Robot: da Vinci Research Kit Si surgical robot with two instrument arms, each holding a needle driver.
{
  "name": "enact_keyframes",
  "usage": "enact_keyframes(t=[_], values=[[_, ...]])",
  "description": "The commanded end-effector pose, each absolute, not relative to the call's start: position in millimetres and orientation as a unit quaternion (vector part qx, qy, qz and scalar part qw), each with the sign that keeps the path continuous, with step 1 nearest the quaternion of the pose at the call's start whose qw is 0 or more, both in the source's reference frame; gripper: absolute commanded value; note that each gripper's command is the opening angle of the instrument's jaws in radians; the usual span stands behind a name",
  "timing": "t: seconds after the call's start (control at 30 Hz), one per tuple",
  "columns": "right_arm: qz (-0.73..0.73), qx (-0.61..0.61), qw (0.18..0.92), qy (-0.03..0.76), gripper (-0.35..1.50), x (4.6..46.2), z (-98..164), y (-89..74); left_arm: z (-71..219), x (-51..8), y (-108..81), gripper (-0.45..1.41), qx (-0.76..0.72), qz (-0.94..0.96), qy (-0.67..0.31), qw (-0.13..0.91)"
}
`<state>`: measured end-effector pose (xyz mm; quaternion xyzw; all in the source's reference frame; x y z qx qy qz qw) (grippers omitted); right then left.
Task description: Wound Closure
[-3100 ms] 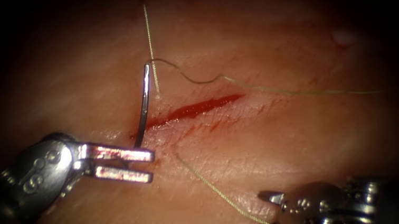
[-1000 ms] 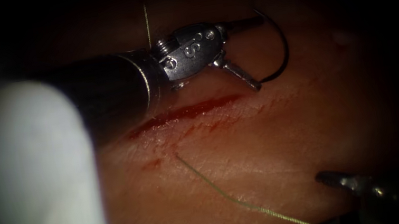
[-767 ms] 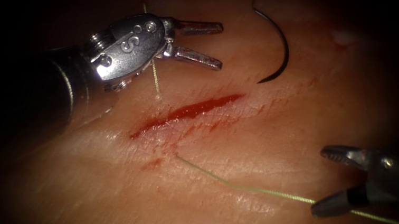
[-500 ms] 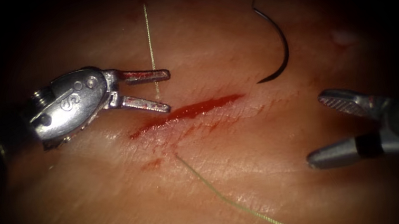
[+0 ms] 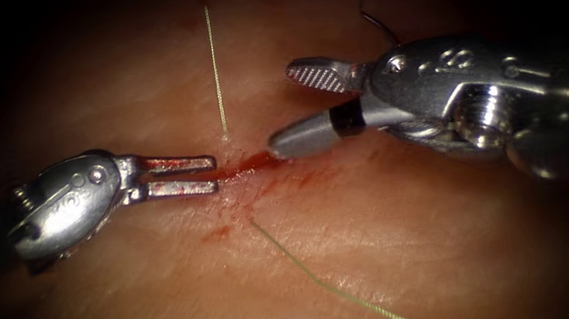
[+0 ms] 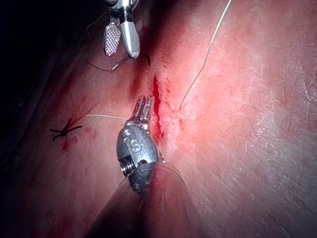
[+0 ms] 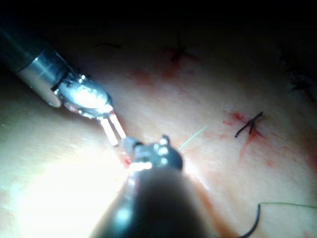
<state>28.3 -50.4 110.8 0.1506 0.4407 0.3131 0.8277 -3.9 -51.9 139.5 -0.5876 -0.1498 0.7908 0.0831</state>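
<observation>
Nearest the endoscope, one strand of thread trails from just below the cut across the tissue, so a single pass seems made, with no knot across the cut and the cut unclosed. At the cut, the left tool at its left end and the right tool over its right part both have their fingers parted and hold nothing. Beyond, the needle lies free on the tissue behind the right tool, ungripped, and more thread runs away upward.

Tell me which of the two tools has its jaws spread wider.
The right tool: its jaws gape wide over the cut, ridged pad showing. The left tool is open too, jaws nearly parallel with a narrow gap. Neither holds anything.
</observation>
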Motion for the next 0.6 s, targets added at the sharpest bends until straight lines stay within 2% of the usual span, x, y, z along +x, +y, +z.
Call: enact_keyframes(t=[0.03, 0.27, 0.6], values=[[0.315, 0.142, 0.828, 0.442, 1.32, 29.2, 113.8, -49.3, 140.3, -3.9, -51.7, -0.05, -0.588, 0.791, -0.15, 0.081], [0.363, 0.134, 0.812, 0.436, 1.3, 30.6, 121.9, -49.4, 140.8, -3.2, -53.1, -0.08, -0.585, 0.794, -0.14, 0.085], [0.452, 0.151, 0.754, 0.453, 1.3, 31.8, 126.5, -48.1, 141.0, -3.5, -53.5, -0.1, -0.582, 0.797, -0.135, 0.089]])
